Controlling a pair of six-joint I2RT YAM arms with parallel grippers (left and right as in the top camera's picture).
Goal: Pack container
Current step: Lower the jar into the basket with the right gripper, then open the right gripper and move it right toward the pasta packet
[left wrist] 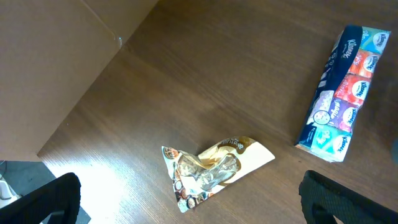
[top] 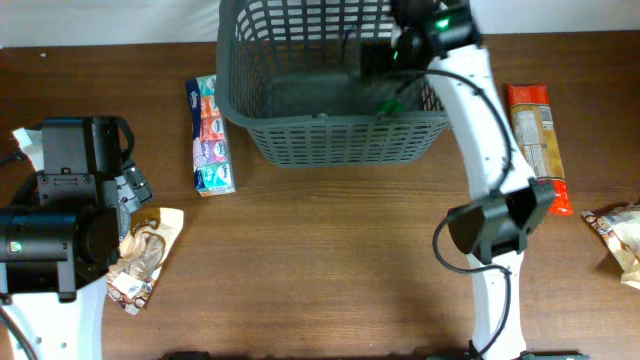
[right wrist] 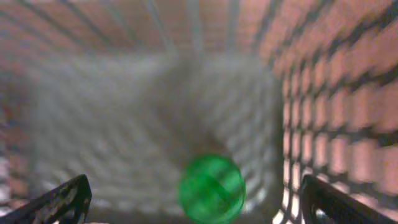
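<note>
The dark grey basket stands at the back centre of the table. My right gripper reaches into it from above and is open; its wrist view shows the basket's lattice wall and a blurred green round object between and below the fingers, apart from them. My left gripper is open and empty above a crumpled beige snack packet, which lies at the left of the table. A blue tissue multipack lies just left of the basket and also shows in the left wrist view.
An orange-ended biscuit packet lies right of the basket. Another beige snack packet lies at the far right edge. A cardboard panel fills the left wrist view's upper left.
</note>
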